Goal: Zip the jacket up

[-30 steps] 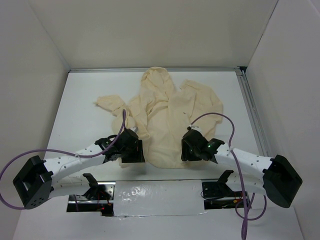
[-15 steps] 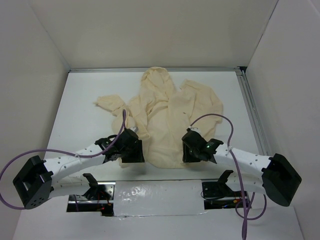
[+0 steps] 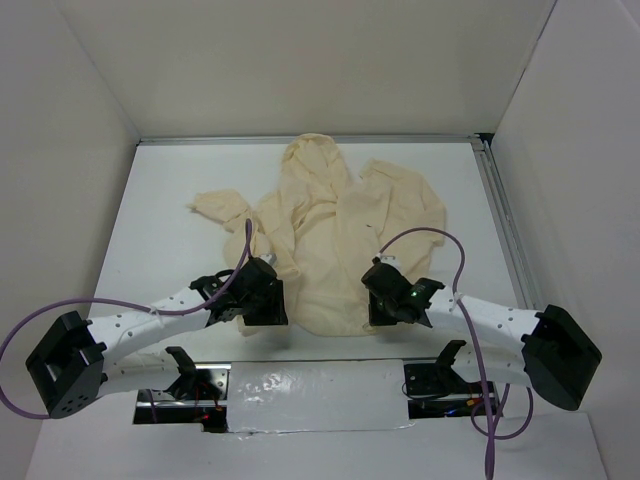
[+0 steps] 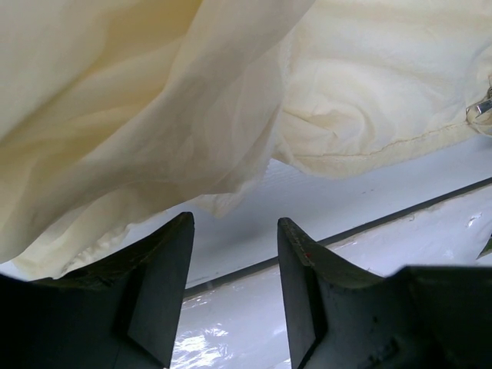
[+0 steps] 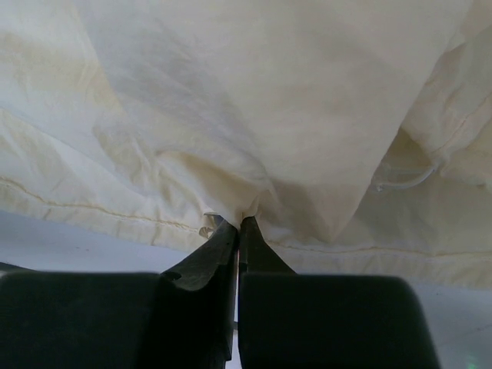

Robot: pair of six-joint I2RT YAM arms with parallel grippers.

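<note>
Centre frame: jacket (image 3: pixel 330 230) rumpled, zipping seemingly not begun. Right gripper (image 5: pixel 239 224) pinches its near edge; left gripper (image 4: pixel 234 227) spread, empty.

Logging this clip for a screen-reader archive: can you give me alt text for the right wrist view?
The right claw is shut on a small fold of the cream jacket, just above its stitched bottom hem. Wrinkled fabric fills most of the frame, with a strip of the white table showing below the hem.
</note>
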